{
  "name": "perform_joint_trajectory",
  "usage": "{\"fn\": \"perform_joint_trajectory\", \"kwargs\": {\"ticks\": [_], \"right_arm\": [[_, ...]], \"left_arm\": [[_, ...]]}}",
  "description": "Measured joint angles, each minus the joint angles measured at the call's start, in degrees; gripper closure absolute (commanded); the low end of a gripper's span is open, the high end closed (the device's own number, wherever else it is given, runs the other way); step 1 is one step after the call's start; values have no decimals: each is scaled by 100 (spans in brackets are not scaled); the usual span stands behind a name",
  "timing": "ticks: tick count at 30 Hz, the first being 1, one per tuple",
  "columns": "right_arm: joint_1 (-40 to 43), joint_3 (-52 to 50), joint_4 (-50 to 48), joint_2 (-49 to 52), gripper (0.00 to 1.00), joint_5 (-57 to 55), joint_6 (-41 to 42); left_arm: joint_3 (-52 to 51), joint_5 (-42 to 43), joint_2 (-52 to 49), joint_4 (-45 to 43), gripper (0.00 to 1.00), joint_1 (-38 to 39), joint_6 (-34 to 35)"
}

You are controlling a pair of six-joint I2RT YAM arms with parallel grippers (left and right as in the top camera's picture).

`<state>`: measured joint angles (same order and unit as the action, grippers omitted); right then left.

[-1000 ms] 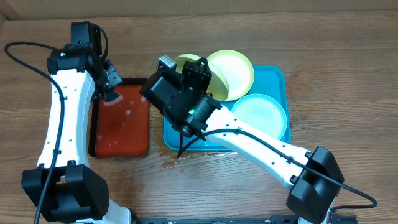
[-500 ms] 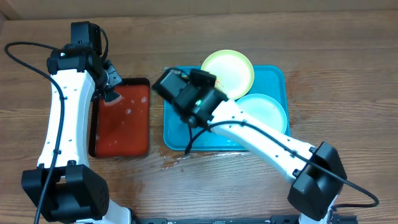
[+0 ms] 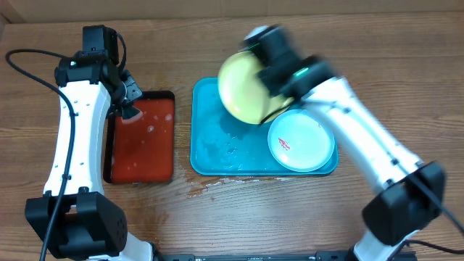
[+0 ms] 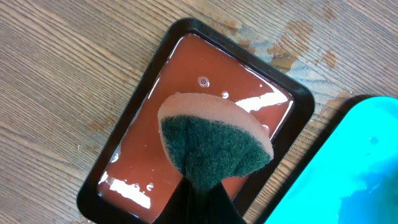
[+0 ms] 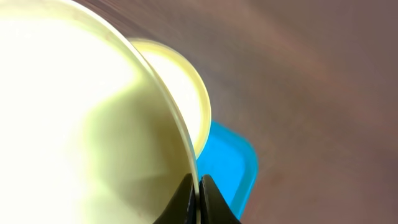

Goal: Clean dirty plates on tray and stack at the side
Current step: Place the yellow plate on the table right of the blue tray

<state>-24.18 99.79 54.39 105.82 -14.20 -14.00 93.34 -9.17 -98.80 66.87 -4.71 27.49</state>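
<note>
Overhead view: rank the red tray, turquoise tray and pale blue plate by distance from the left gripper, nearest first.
1. Red tray: directly beside the left gripper, on the table's left.
2. Turquoise tray: mid-table, just right of the red tray.
3. Pale blue plate: at the turquoise tray's right end.

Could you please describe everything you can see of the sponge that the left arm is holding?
The sponge is a two-layer pad: a peach-coloured foam back and a dark green, fibrous scouring face turned toward the wrist camera. Its visible outline is rounded, like a fan. The left gripper pinches its lower end with shut jaws. It hangs over the black-rimmed red tray, which holds glossy liquid; it does not touch that liquid.
</note>
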Motion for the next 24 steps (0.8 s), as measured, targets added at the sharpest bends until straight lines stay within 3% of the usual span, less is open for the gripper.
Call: {"fn": "perform_joint_trajectory", "kwargs": {"ticks": [5,11,17,24], "right_arm": [[2133,-4,315,68,96,1875,745],[4133,-249,310,409,96,2656,1720],[5117,-549,92,1102,96,2861,2310],[5510,-601,55,1576,96,2887,2496]], "left_arm": [[0,0,0,-2,96,0,0],[0,2,0,0,96,0,0],[0,2,0,-4,96,0,0],[0,0,0,-26,96,0,0]]}}
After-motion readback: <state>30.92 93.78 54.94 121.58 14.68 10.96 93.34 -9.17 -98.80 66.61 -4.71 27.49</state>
